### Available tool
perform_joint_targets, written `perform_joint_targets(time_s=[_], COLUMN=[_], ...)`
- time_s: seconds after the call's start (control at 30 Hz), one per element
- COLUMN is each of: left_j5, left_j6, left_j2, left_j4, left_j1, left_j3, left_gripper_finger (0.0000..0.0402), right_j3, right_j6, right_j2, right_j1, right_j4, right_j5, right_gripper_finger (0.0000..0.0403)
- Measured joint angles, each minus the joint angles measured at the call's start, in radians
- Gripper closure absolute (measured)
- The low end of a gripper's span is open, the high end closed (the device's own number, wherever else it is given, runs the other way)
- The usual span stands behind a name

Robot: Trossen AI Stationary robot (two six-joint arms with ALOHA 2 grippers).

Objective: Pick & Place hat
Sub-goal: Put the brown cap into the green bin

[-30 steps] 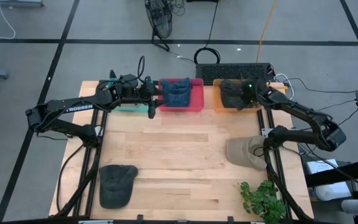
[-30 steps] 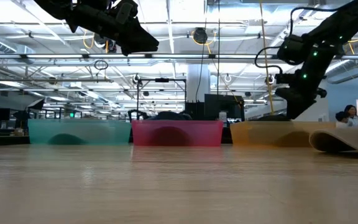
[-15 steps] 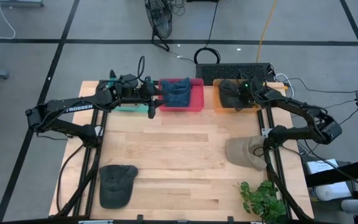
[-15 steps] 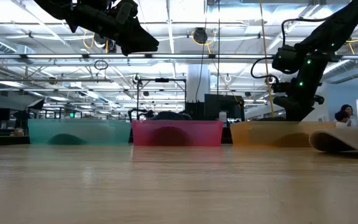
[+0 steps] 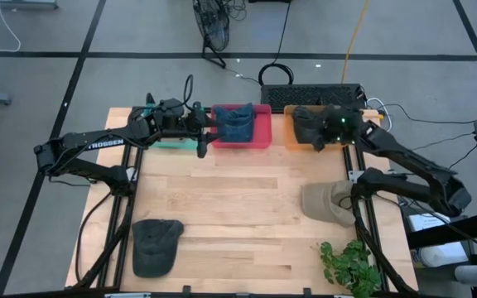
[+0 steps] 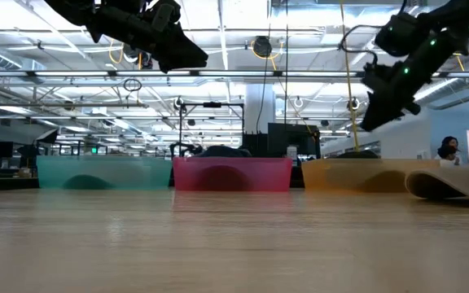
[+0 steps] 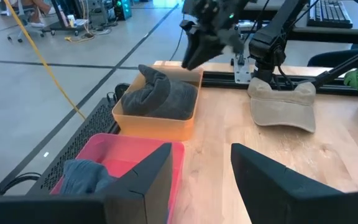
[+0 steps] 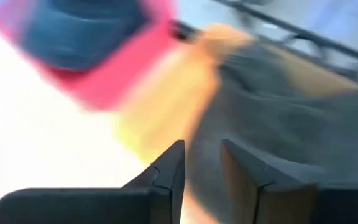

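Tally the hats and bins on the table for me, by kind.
Hats: 4 (blue, dark grey in bin, tan, dark one)
Bins: 3 (teal, pink, orange)
Total: 7

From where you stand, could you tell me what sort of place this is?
Probably a large open lab or workshop hall: exposed ceiling trusses with strip lights, taped lines on a grey floor, and equipment racks behind the table.

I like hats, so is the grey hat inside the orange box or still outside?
Inside. The grey hat lies bunched up within the orange box, and the right gripper above holds nothing.
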Motion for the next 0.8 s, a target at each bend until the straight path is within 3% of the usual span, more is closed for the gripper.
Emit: perform_joint_targets(time_s=[0.1,0.27,0.57,0.8], left_j5=[0.013,0.010,0.006,-0.065], left_j6=[0.019,-0.004,-0.105,-0.072], left_j2=[-0.001,-0.073,-0.294,-0.302], left_j4=[-0.045,-0.115,-0.257,-0.305], left_j1=[0.000,0.000,-0.027,-0.116], left_j3=[0.000,0.000,0.000,0.000], left_gripper_finger=[0.0227,0.0227,0.0227,0.0227], right_j3=[0.000,0.000,0.003,0.003], right_j6=[0.034,0.044,-0.031,-0.027], right_j2=[-0.010,0.006,0.117,0.195], right_j1=[0.070,0.186,0.369,0.456], right_j4=[0.012,0.081,0.430,0.436], right_j5=[-0.061,-0.062,-0.113,-0.163], right_gripper_finger=[0.0321,0.0321,0.0321,0.0321])
